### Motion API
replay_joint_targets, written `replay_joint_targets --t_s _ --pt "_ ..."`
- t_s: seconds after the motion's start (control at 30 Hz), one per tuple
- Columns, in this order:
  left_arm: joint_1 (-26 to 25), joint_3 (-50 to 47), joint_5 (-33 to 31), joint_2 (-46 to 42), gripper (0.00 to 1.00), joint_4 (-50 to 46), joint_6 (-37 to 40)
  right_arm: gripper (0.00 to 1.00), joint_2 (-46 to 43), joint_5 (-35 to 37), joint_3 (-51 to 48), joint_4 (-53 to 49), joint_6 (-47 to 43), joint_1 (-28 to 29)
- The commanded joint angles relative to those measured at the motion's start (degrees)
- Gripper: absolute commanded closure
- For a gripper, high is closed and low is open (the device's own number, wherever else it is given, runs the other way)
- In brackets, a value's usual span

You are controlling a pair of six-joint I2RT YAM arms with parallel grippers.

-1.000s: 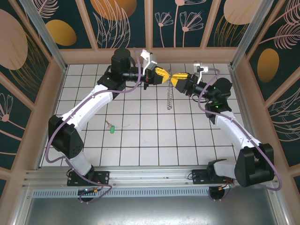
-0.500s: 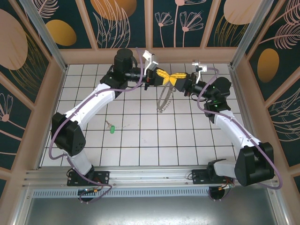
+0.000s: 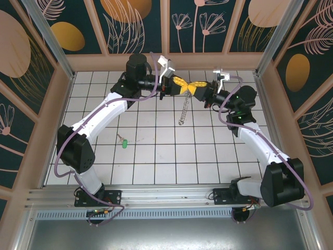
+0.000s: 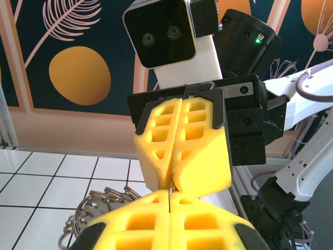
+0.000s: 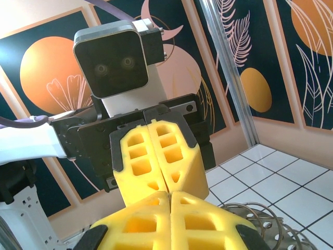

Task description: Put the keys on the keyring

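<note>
Keyring hangs above the worktop near 12 o'clock, pinched at its top where the two arms meet tip to tip. The left gripper and right gripper are each closed tight on the hoop. The key lies on the worktop at 8 o'clock, well apart.

No readable text (or numbers)

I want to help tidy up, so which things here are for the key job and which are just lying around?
For the job: keyring, pinched by the left gripper and right gripper; green key lying on the tiled table.
Just around: patterned walls, metal rail.
</note>
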Motion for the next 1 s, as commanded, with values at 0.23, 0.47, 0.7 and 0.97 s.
replay_joint_targets --t_s 0.23,0.47,0.7,0.97 --pt "-0.5 1.7 2.4 -0.3 1.00 4.4 -1.8 1.00 -1.3 -2.0 0.0 5.0 2.4 -1.1" --pt "-0.4 1.6 3.3 -0.4 1.00 4.8 -2.1 0.90 -1.6 -2.1 -0.1 5.1 3.8 -2.2" --pt "-0.4 1.7 3.1 -0.6 1.00 4.7 -1.9 0.75 -2.1 -2.5 -1.4 5.6 4.1 -2.3" --pt "-0.5 2.1 3.5 0.1 1.00 4.8 -2.2 0.78 -1.5 -2.7 -1.6 7.1 5.2 -2.3"
